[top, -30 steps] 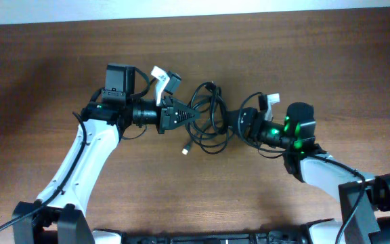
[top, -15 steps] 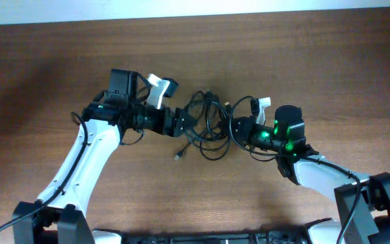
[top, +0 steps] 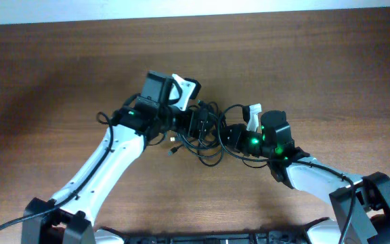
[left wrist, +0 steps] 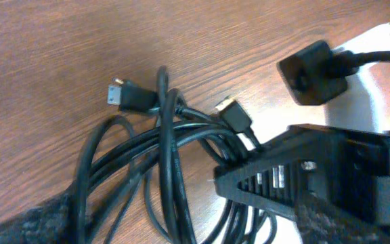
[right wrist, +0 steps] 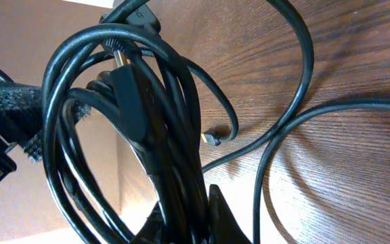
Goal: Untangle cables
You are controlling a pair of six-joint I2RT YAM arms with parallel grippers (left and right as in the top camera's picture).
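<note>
Cables [top: 213, 139] sit bunched mid-table [top: 317, 68] from overhead, the left gripper [top: 196, 123] at their 9 o'clock and the right gripper [top: 231, 135] at 3 o'clock.

Left wrist: jaws spread, loops between them, two plugs [left wrist: 128, 98] toward 12 o'clock.

Right wrist: jaws pressed together, pinching the bunch at 6 o'clock.

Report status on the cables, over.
Left gripper open at the cables. Right gripper shut on them. Cables tangled in one clump, plug ends free. No obstruction seen.
</note>
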